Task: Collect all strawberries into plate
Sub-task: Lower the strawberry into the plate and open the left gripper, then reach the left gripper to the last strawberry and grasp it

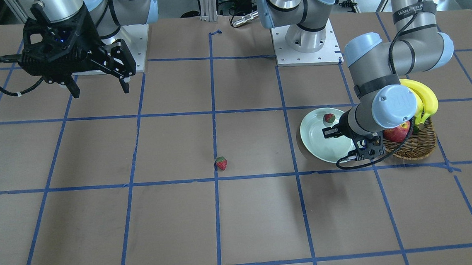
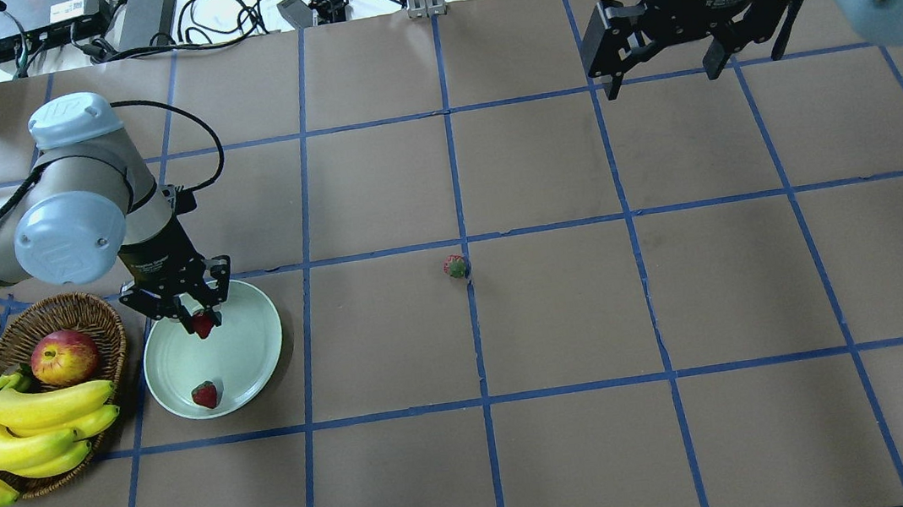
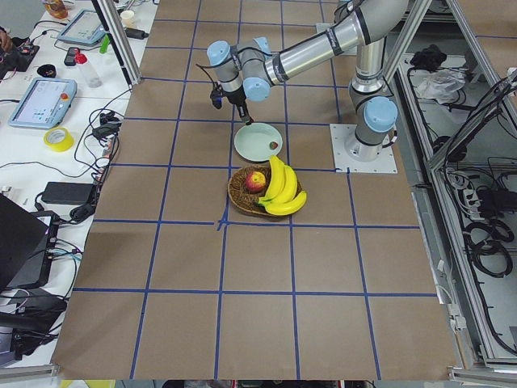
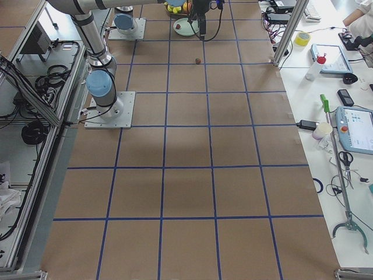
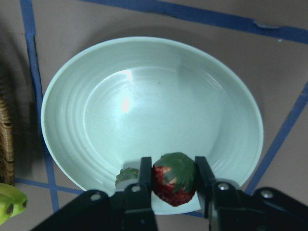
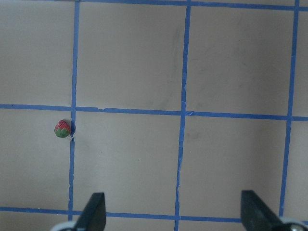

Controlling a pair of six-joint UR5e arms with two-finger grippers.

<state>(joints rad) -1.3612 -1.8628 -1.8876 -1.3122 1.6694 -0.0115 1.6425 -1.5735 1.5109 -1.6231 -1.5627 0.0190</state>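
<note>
My left gripper (image 2: 199, 314) is shut on a strawberry (image 2: 204, 324) and holds it just above the far side of the pale green plate (image 2: 245, 345). In the left wrist view the berry (image 5: 174, 179) sits between the two fingers (image 5: 144, 175), over the plate (image 5: 144, 96). A second strawberry (image 2: 205, 394) lies in the plate near its near rim; it also shows in the front view (image 1: 329, 118). A third strawberry (image 2: 456, 266) lies on the table on a blue tape line, also in the right wrist view (image 6: 62, 128). My right gripper (image 2: 662, 72) is open and empty, high over the far right of the table.
A wicker basket (image 2: 67, 307) with a red-yellow apple (image 2: 64, 355) and a bunch of bananas (image 2: 20, 422) stands right beside the plate on its left. The brown table is marked with a blue tape grid. Cables and power supplies lie beyond the far edge.
</note>
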